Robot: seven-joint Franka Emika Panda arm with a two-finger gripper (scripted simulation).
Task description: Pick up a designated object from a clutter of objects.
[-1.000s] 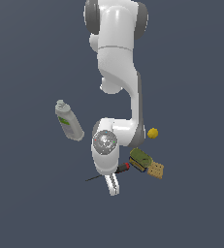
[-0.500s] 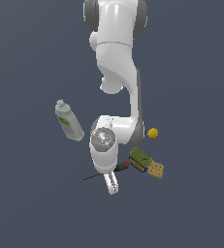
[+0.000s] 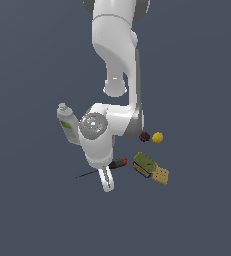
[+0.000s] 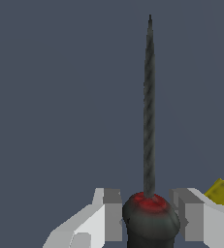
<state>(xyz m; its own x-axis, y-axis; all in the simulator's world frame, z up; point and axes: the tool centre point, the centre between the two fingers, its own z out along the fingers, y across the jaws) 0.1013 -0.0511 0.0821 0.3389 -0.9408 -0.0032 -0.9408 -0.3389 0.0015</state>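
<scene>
The screwdriver (image 4: 150, 213) handle sits between the claw (image 4: 147, 210) fingers.

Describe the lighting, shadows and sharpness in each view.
Exterior view: flat, even light, no cast shadows on the floor, a soft sheen on the arm. Wrist view: the screwdriver has jagged, pixelated edges; the end effector is evenly lit, with no glare.

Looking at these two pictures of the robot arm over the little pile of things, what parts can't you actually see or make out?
- Screwdriver: in the exterior view the gripper covers its middle; in the wrist view the picture's edge cuts off the handle's end.
- Finger contact: the fingers flank the handle, but touching or not is unclear.
- White bottle: label too small to read; the arm hides one side.
- Green-topped can and flat tan block: too small for detail.
</scene>
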